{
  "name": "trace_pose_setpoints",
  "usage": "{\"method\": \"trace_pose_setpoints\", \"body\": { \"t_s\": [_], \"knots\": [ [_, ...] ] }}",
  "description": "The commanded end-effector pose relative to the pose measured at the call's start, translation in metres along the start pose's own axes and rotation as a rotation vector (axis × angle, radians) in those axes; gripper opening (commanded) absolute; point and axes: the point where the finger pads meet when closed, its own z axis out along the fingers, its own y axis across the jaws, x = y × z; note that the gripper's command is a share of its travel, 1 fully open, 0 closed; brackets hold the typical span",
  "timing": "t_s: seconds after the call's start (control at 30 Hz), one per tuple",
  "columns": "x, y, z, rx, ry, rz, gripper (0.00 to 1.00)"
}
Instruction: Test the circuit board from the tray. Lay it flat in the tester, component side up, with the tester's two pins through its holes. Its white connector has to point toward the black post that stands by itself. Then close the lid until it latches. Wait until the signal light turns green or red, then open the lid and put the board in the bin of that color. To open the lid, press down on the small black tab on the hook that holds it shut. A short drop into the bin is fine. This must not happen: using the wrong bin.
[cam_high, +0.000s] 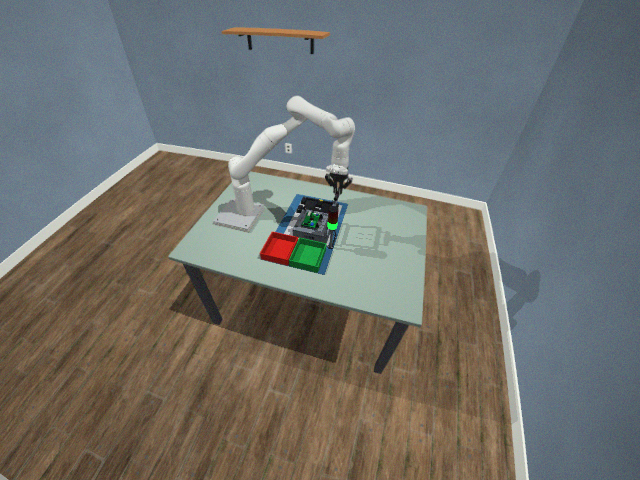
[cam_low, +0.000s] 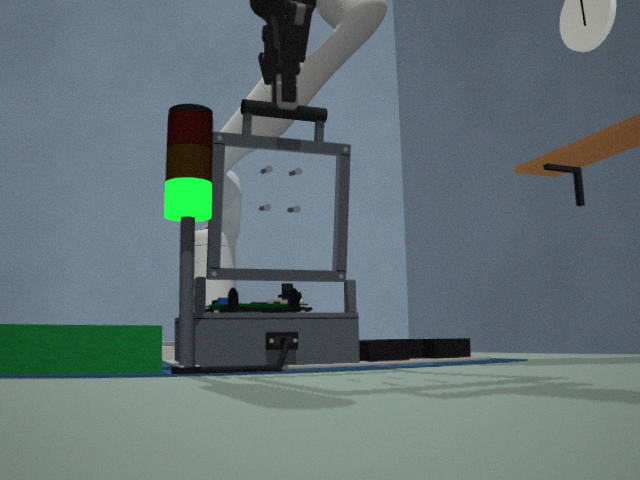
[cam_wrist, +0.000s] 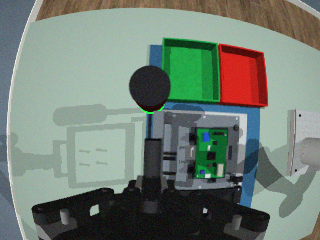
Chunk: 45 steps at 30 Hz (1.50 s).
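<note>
The grey tester (cam_low: 266, 343) (cam_high: 309, 229) stands on the blue mat. Its clear lid (cam_low: 279, 149) stands upright and open. My gripper (cam_low: 284, 98) (cam_high: 336, 195) is shut on the lid's black handle (cam_low: 258, 109) (cam_wrist: 154, 160) from above. The green circuit board (cam_low: 258, 305) (cam_wrist: 212, 154) (cam_high: 312, 220) lies flat in the tester, component side up. The signal light (cam_low: 188, 198) (cam_high: 332, 225) beside the tester glows green; in the wrist view its black top (cam_wrist: 150, 88) hides most of it. The green bin (cam_high: 308, 254) (cam_wrist: 191, 70) (cam_low: 77, 348) and red bin (cam_high: 278, 247) (cam_wrist: 243, 75) stand side by side in front of the tester.
A black tray (cam_low: 413, 348) (cam_high: 315, 202) lies behind the tester on the mat. The arm's base (cam_high: 238, 219) (cam_wrist: 303, 143) stands on the table's left. A wooden shelf (cam_low: 578, 149) (cam_high: 275, 33) hangs on the wall.
</note>
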Motion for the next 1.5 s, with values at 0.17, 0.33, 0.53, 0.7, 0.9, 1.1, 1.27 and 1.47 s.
{"method": "trace_pose_setpoints", "body": {
  "t_s": [0.17, 0.33, 0.53, 0.7, 0.9, 1.1, 1.27, 1.47],
  "knots": [
    [-0.0001, -0.0032, 0.0118, -0.010, 0.006, 0.000, 0.00],
    [-0.0001, -0.0032, 0.0118, -0.010, 0.006, 0.000, 0.00],
    [-0.0001, -0.0032, 0.0118, -0.010, 0.006, 0.000, 0.00],
    [-0.0001, -0.0032, 0.0118, -0.010, 0.006, 0.000, 0.00],
    [-0.0001, -0.0032, 0.0118, -0.010, 0.006, 0.000, 0.50],
    [-0.0001, -0.0032, 0.0118, -0.010, 0.006, 0.000, 0.50],
    [-0.0001, -0.0032, 0.0118, -0.010, 0.006, 0.000, 0.50],
    [-0.0001, -0.0032, 0.0118, -0.010, 0.006, 0.000, 0.50]
  ]
}}
